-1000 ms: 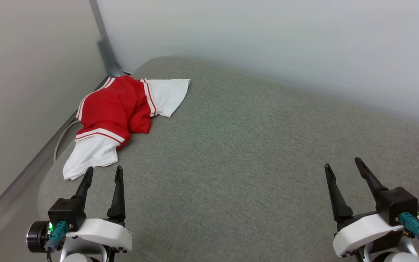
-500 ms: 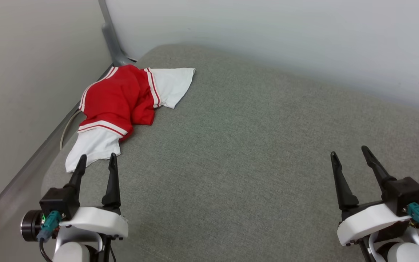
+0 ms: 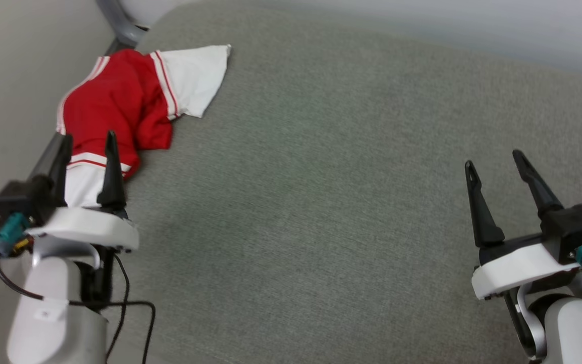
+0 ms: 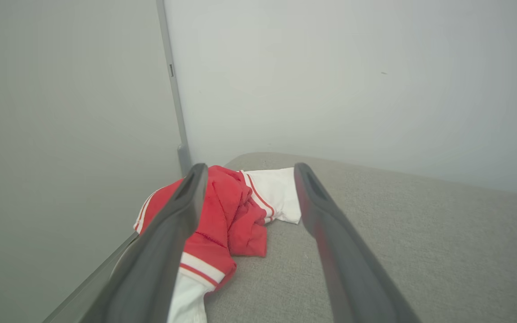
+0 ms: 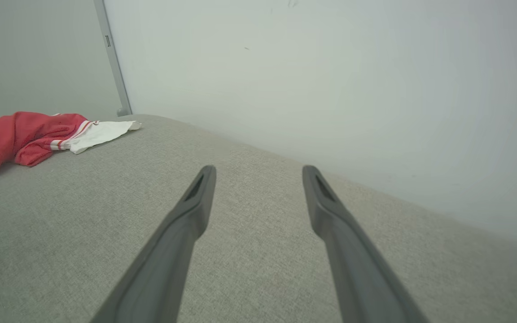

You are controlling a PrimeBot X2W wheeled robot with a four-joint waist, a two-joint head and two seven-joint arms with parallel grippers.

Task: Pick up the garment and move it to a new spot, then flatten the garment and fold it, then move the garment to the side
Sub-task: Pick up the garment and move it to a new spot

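Observation:
The garment, a red jersey shirt with white sleeves and red-white striped trim, lies bunched at the far left corner of the grey cushioned surface. Its lettered side is hidden. My left gripper is open and hangs over the shirt's near white sleeve; whether it touches the cloth I cannot tell. In the left wrist view the garment lies ahead between the open left gripper fingers. My right gripper is open over bare fabric at the right. The right wrist view has the garment far left, away from the right gripper.
Pale walls close in the surface on the left and at the back, meeting at a grey corner post. A grey metal rail runs along the surface's left edge beside the shirt. A black cable hangs from my left arm.
The head camera has tilted down and shifted. My left gripper has advanced from short of the white sleeve to over it. Both grippers stay open; the shirt lies as before.

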